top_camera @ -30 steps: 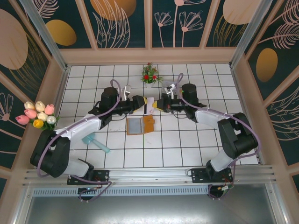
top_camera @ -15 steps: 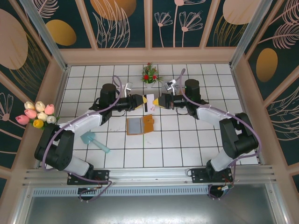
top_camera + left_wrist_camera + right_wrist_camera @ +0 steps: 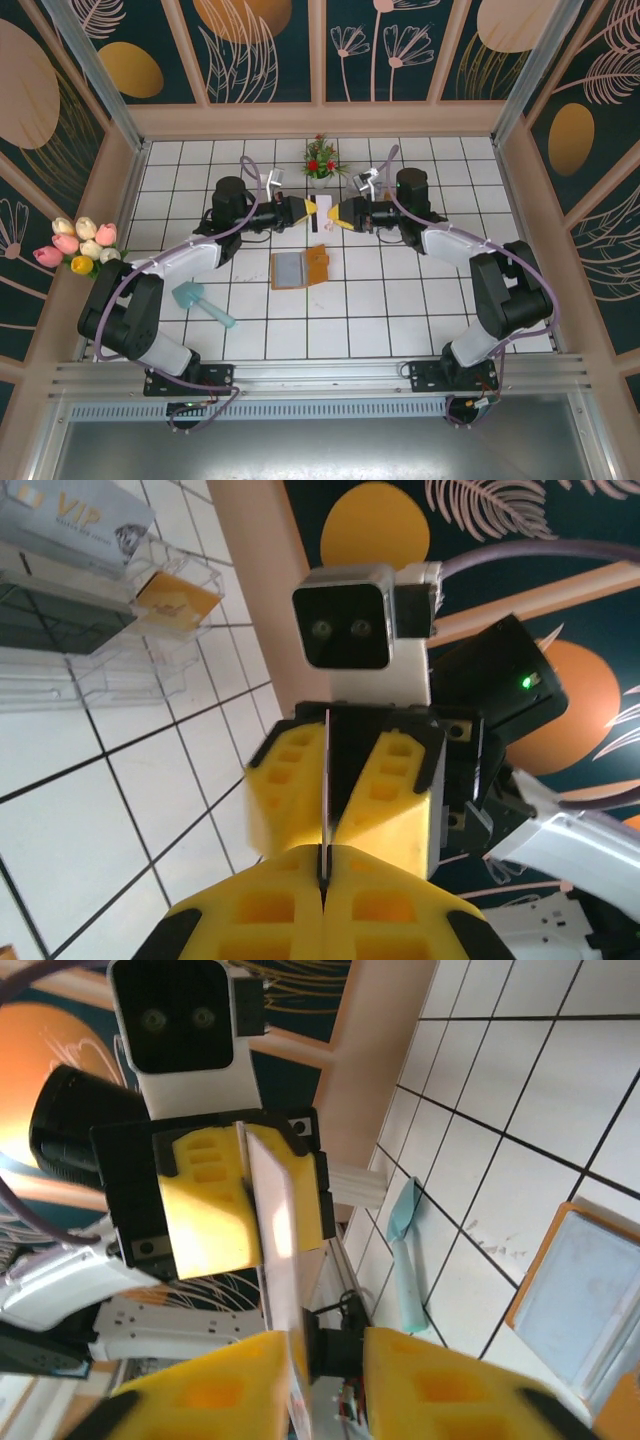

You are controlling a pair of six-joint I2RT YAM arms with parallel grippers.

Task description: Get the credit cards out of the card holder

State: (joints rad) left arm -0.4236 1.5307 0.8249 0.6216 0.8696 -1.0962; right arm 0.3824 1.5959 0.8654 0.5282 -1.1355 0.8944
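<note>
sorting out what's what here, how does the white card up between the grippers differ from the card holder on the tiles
The white card is held off the tiles between the left gripper and the right gripper; the card holder lies open and flat on them. The white card is one thin sheet; the card holder is a folding piece with a grey inner panel. The white card looks smaller than the orange-brown card holder. Both are rectangular.
</note>
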